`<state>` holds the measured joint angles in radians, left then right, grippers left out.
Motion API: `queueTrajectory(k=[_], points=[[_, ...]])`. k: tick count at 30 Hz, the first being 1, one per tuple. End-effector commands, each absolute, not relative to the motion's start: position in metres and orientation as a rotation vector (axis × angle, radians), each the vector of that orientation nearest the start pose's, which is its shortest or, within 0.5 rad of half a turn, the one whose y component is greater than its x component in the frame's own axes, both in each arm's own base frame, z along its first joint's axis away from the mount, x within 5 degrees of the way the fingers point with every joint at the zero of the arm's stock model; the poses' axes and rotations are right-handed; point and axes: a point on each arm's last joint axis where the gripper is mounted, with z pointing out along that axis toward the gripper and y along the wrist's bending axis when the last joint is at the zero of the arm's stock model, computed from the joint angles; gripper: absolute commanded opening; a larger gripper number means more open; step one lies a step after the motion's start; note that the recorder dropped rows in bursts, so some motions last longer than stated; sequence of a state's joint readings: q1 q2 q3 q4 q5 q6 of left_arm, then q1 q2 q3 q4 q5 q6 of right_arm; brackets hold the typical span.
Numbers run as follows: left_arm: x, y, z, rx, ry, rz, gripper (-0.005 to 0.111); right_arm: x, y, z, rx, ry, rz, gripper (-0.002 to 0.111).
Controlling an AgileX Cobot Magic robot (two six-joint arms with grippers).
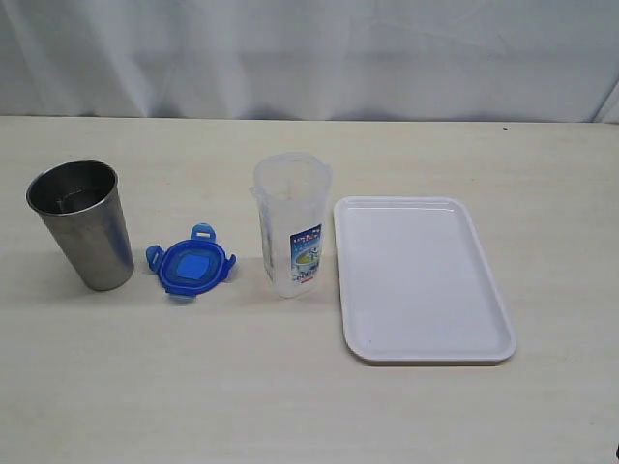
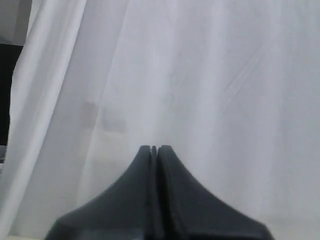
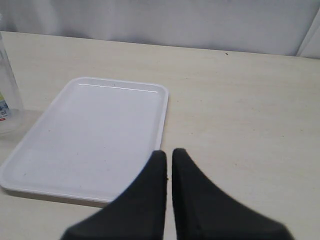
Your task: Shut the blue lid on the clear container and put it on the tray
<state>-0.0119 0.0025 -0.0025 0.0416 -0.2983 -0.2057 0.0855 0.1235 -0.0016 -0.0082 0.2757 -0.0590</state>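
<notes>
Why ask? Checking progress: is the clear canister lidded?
No: the round blue plastic lid lies beside the open tall clear plastic canister.

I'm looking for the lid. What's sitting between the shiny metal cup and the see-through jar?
The blue lid lies on the table between the steel tumbler and the clear container, touching neither. The exterior view shows it.

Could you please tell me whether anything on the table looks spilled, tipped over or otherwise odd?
Nothing stands out. The clear container stands upright and uncovered, the blue lid lies flat on the table beside it with flaps splayed, the steel tumbler is upright, and the tray sits flat. No spill or damage shows.
</notes>
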Motion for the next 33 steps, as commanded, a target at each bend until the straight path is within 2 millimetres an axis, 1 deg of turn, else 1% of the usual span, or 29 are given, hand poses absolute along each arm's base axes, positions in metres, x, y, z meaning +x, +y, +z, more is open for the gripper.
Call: queueTrajectory(k=[1, 3, 6, 7, 8, 9, 10, 12, 13, 14, 15, 17, 18, 20, 22, 26, 30, 33], points=[[0.044, -0.002, 0.252, -0.107, 1.035, -0.250, 0.001, 0.063, 0.005, 0.182, -0.133, 1.867, 0.012, 0.005], [0.045, -0.003, 0.251, -0.108, 1.041, -0.256, 0.010, 0.063, 0.005, 0.182, -0.133, 1.867, 0.012, 0.005], [0.054, -0.007, 0.257, -0.067, 1.087, -0.283, 0.050, 0.063, 0.005, 0.182, -0.133, 1.867, 0.012, 0.005], [0.059, -0.010, 0.259, -0.027, 1.101, -0.270, 0.071, 0.063, 0.005, 0.182, -0.133, 1.867, 0.012, 0.005], [0.063, -0.012, 0.262, 0.014, 1.110, -0.257, 0.084, 0.063, 0.005, 0.182, -0.133, 1.867, 0.012, 0.005], [0.070, -0.015, 0.264, 0.060, 1.128, -0.246, 0.095, 0.063, 0.005, 0.182, -0.133, 1.867, 0.012, 0.005], [0.076, -0.018, 0.265, 0.095, 1.160, -0.234, 0.099, 0.063, 0.005, 0.182, -0.133, 1.867, 0.012, 0.005], [0.088, -0.020, 0.263, 0.119, 1.223, -0.235, 0.099, 0.063, 0.005, 0.182, -0.133, 1.867, 0.012, 0.005], [0.099, -0.020, 0.257, 0.112, 1.286, -0.251, 0.098, 0.063, 0.005, 0.182, -0.133, 1.867, 0.012, 0.005], [0.104, -0.021, 0.253, 0.108, 1.325, -0.257, 0.098, 0.063, 0.005, 0.182, -0.133, 1.867, 0.012, 0.005], [0.115, -0.021, 0.244, 0.102, 1.404, -0.262, 0.098, 0.063, 0.005, 0.182, -0.133, 1.867, 0.012, 0.005], [0.122, -0.022, 0.237, 0.133, 1.461, -0.245, 0.098, 0.063, 0.005, 0.182, -0.133, 1.867, 0.012, 0.005], [0.129, -0.025, 0.230, 0.182, 1.501, -0.239, 0.098, 0.063, 0.005, 0.182, -0.133, 1.867, 0.012, 0.005], [0.139, -0.029, 0.220, 0.228, 1.553, -0.262, 0.098, 0.063, 0.005, 0.182, -0.133, 1.867, 0.012, 0.005], [0.145, -0.030, 0.213, 0.255, 1.580, -0.261, 0.098, 0.063, 0.005, 0.182, -0.133, 1.867, 0.012, 0.005], [0.161, -0.032, 0.192, 0.350, 1.645, -0.219, 0.098, 0.063, 0.005, 0.182, -0.133, 1.867, 0.012, 0.005], [0.170, -0.031, 0.176, 0.354, 1.708, -0.201, 0.098, 0.063, 0.005, 0.182, -0.133, 1.867, 0.012, 0.005], [0.175, -0.031, 0.168, 0.351, 1.723, -0.199, 0.098, 0.063, 0.005, 0.182, -0.133, 1.867, 0.012, 0.005]])
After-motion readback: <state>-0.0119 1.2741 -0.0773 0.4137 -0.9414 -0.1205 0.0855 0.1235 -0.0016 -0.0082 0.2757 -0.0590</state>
